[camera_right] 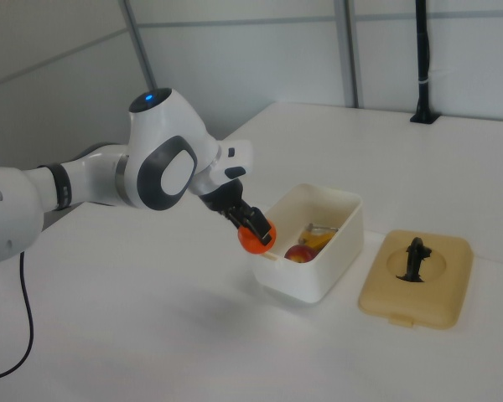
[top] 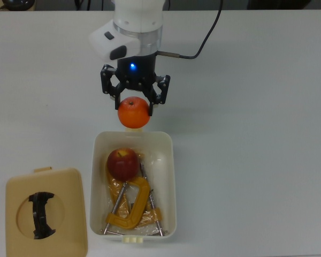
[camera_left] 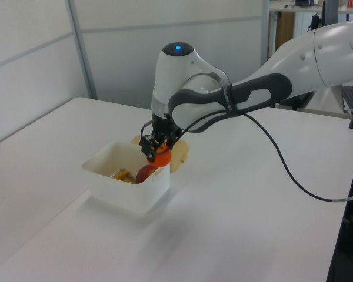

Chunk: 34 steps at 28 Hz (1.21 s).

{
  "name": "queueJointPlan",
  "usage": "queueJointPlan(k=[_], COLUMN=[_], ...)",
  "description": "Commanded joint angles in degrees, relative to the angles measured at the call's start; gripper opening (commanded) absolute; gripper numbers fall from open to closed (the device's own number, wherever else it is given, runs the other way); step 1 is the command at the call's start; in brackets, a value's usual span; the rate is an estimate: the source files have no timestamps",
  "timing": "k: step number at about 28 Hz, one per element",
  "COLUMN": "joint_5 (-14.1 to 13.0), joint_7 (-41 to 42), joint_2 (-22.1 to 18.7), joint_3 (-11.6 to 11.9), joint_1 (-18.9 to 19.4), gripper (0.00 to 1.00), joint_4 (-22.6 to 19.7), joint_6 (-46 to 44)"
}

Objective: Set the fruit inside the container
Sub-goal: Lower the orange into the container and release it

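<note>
White tabletop (top: 257, 134) carries everything; above it the gripper (top: 134, 100) clamps the orange (top: 134, 113), with the container (top: 173, 176) just ahead and the apple (top: 122, 163) inside.

Pincer (camera_left: 155, 150) grips orange (camera_left: 160, 157) (just short of tub (camera_left: 127, 183)).
</note>
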State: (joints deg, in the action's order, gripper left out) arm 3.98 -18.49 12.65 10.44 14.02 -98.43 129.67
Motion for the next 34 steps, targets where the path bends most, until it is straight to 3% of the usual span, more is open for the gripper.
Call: queueJointPlan(k=[1,6,7,8,9,10,24,34], joint_5=[-1.2,-1.2,-1.1,-0.9,-0.7,-0.2,0.5,-1.2], joint_7=[-5.0,-6.4,-7.2,-7.9,-8.6,-9.6,-7.4,4.0], joint_2=[5.2,7.7,8.0,8.2,8.3,8.5,8.2,7.7], joint_3=[1.0,1.1,1.1,1.1,1.1,1.1,1.1,1.0], joint_1=[-0.7,-0.8,-0.8,-0.8,-0.8,-0.8,-0.8,-0.9], gripper=[0.00,0.02,0.12,0.32,0.62,1.00,1.00,1.00], joint_4=[6.1,7.1,7.1,7.1,7.1,7.1,7.1,9.8], joint_6=[1.1,4.1,5.1,5.9,6.4,6.6,5.3,-8.2])
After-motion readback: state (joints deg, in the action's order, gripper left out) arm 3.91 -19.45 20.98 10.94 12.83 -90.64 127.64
